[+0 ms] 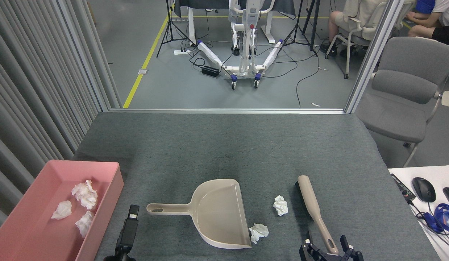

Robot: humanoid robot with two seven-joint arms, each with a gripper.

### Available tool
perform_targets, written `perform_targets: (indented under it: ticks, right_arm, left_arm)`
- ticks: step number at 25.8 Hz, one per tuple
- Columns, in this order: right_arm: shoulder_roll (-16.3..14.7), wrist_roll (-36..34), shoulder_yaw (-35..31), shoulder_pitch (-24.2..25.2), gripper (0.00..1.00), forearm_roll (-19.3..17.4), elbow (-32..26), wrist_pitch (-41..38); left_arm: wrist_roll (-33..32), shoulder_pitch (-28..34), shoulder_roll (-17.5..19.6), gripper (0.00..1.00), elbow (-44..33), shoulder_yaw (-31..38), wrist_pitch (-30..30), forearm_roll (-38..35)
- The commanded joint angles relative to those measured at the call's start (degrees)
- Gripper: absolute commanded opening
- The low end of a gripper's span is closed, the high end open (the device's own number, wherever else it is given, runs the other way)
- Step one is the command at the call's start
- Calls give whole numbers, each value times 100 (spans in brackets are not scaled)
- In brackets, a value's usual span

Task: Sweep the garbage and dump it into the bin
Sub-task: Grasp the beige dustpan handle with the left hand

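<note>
Beside my left gripper [132,214]: jaw state I cannot tell; pink bin [112,188] left of it holds three crumpled wads [84,194].
Right gripper [331,250]: I keep it spread around the smooth brush handle [324,232].
Remaining: two tissue wads [280,204] between dustpan [219,214] and brush, unswept on felt.

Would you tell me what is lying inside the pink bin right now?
Three tissue wads lie in the bin: one, another, a third. Its near end runs out of view, so anything there is unseen.
</note>
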Motion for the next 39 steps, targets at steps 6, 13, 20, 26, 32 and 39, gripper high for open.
perform_targets:
  ticks: [6, 13, 20, 26, 32, 39]
  right_arm:
    - [38, -43, 0, -9, 69, 69, 87, -4]
    - [82, -35, -9, -18, 44, 105, 87, -39]
    - [82, -26, -9, -36, 18, 280, 157, -65]
    - [82, -34, -9, -36, 8, 316, 183, -74]
    - [82, -35, -18, -36, 0, 351, 166, -109]
    - [47, -43, -79, -18, 0, 562, -45, -171]
  left_arm:
    - [94, -125, -73, 98, 267, -136, -1, 2]
    - [94, -371, -179, 98, 601, -374, -1, 2]
    - [129, -424, -284, 99, 750, -382, 201, 19]
    - [129, -609, -434, 98, 1049, -382, 166, 2]
    - [147, -863, -618, 98, 1383, -374, 104, -16]
    - [674, -1110, -767, 92, 1735, -382, 113, -77]
